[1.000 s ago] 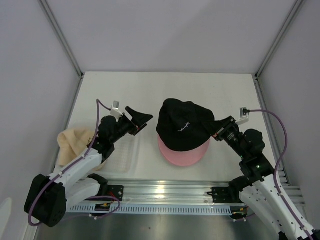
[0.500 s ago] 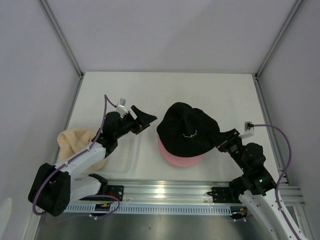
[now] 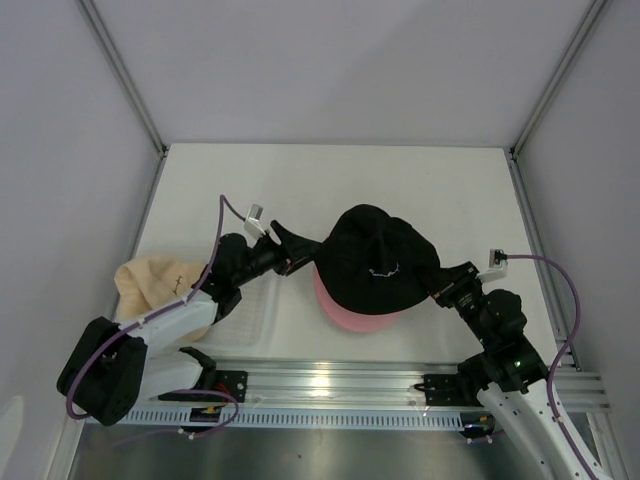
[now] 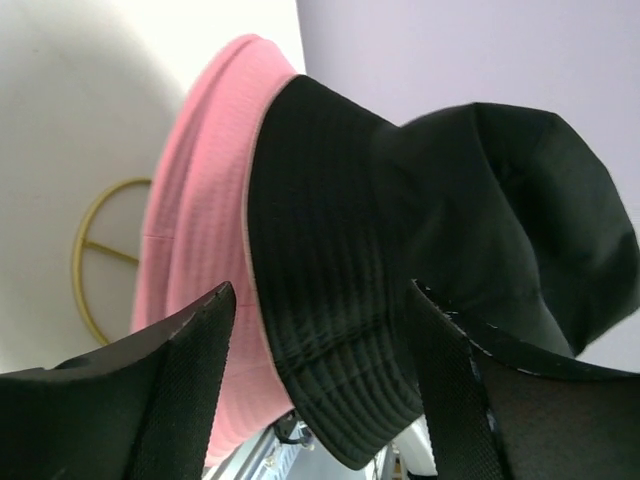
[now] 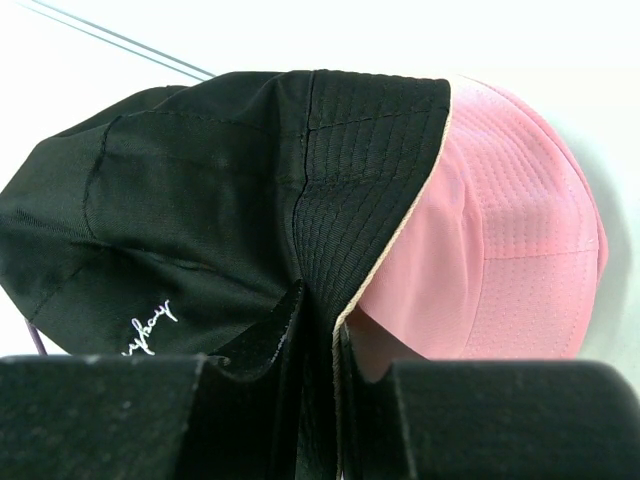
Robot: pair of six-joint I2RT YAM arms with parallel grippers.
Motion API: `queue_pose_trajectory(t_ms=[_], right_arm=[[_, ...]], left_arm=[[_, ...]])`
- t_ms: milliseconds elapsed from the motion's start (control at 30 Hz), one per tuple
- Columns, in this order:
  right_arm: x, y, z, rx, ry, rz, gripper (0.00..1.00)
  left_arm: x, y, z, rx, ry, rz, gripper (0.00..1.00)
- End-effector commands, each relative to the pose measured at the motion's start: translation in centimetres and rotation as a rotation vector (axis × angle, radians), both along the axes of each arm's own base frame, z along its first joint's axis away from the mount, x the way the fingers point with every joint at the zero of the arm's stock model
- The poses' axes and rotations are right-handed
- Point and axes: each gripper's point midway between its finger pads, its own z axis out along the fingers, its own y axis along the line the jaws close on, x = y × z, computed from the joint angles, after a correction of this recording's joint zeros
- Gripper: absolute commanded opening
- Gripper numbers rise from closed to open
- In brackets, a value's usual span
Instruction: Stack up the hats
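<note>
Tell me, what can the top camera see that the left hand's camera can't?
Only the top view shows the beige cloth bucket hat, the clear plastic tray and the right gripper pinching the black cloth bucket hat. Only the left wrist view shows a thin yellow ring beside the pink cloth bucket hat. Both show black on pink, with the open left gripper close by.

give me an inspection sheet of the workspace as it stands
surface: white table, no stains seen
job's things: black hat on pink hat, off-centre; beige hat apart at left
clutter: clear tray beside beige hat
end effectors: left end effector open around black hat's brim; right end effector pinching that brim
cables: purple cables looped clear of the hats
surroundings: grey walls, metal frame posts, metal rail along the front
</note>
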Motion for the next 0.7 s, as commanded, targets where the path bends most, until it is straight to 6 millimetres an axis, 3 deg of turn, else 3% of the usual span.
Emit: queue_pose_trajectory(t_ms=[0,167,267,300,367,400,433,467,533,667], right_arm=[[0.5,-0.6,-0.2,-0.012,-0.007,-0.040,0.18],[0.6,-0.6,-0.3,-0.016,-0.005,-0.044,0.18],[0.7,-0.7,-0.2,-0.027,-0.009,-0.051,0.18],[0.8,-0.8,-0.3,-0.032,-0.004,-0.053,0.19],[0.9,-0.9,-0.2,-0.031,0.008,-0.066,0.29],[0.9,-1.0,-0.2,-0.030,0.014,-0.070,0.36],[1.0,-1.1,0.0,-0.031,0.014,-0.074,0.52],[1.1,-1.2,0.1,-0.031,0.015,-0.086,0.57],[1.1,-1.7,0.8,-0.034,0.007,-0.112,0.69],[1.1,-2.9,2.5,-0.053,-0.024,-0.168,0.75]], left_arm=[[-0.2,-1.0,3.1,-0.071,-0.078,-0.039,0.71],[0.1,-2.0,2.0,-0.098,-0.025,-0.068,0.68],[0.0,-2.3,1.5,-0.121,-0.005,-0.079,0.58],[0.1,-2.3,1.8,-0.135,-0.017,-0.079,0.46],[0.3,-2.3,2.1,-0.150,-0.031,-0.074,0.30],[0.4,-2.4,2.2,-0.148,-0.040,-0.073,0.15],[0.5,-2.4,2.0,-0.126,-0.052,-0.076,0.09],[0.7,-2.5,2.3,-0.112,-0.066,-0.078,0.01],[1.0,-2.6,2.1,-0.074,-0.077,-0.082,0.01],[0.9,-2.7,2.4,-0.031,-0.109,-0.098,0.01]])
